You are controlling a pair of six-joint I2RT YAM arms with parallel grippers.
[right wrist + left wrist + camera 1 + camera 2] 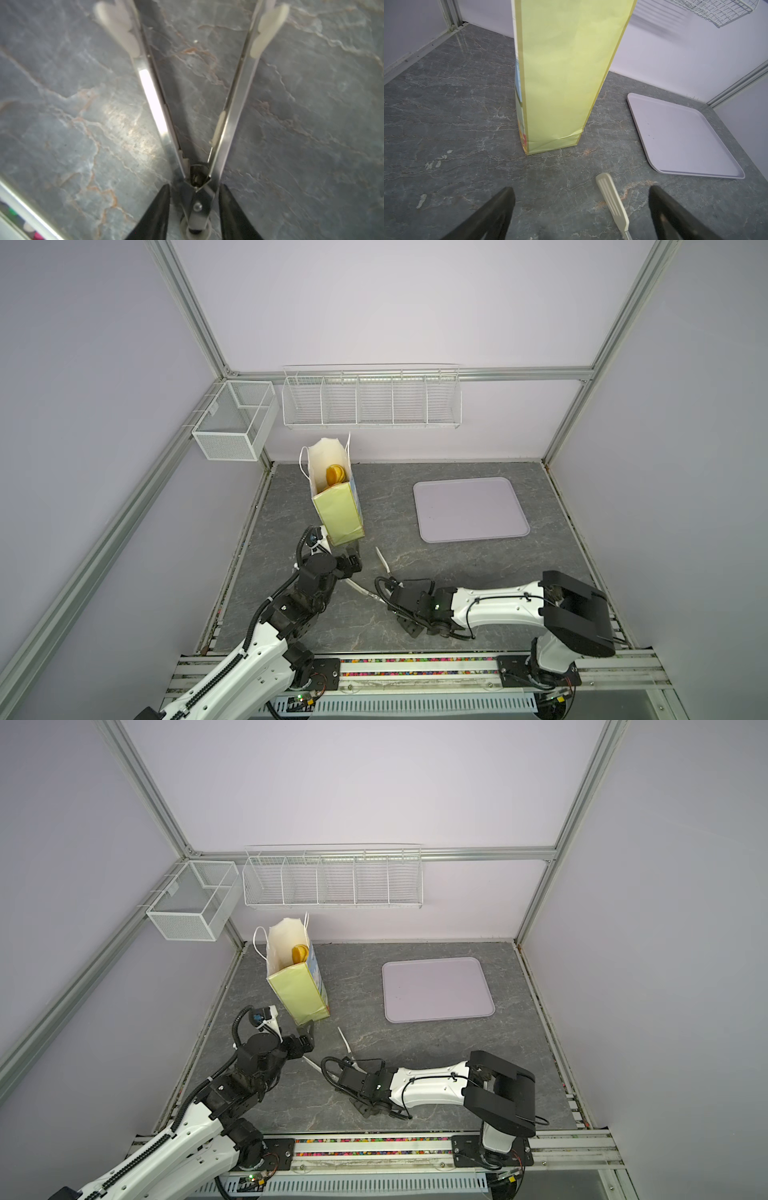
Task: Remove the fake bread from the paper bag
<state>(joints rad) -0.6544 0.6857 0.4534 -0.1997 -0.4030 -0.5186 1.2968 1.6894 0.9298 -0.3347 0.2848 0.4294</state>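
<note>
The golden-orange fake bread (334, 475) sits inside the upright pale yellow-green paper bag (338, 514), so the left gripper (580, 188) hovers at the bag's base, fingers spread wide, probably to steady it, while a little farther from the bag the right gripper (195, 186) has its fingers flanking the hinge of splayed, cream-tipped steel tongs (153, 99), though I cannot tell whether they are pinching it.

**Bread inside the standing bag**

We see the paper bag (338, 512) upright on the left of the grey tabletop (432, 643). Its mouth is open. It is pale yellow-green with a white inside, white cord handles and a blue-printed side. In both top views golden-orange fake bread (334, 475) sits inside, below the rim.
</note>
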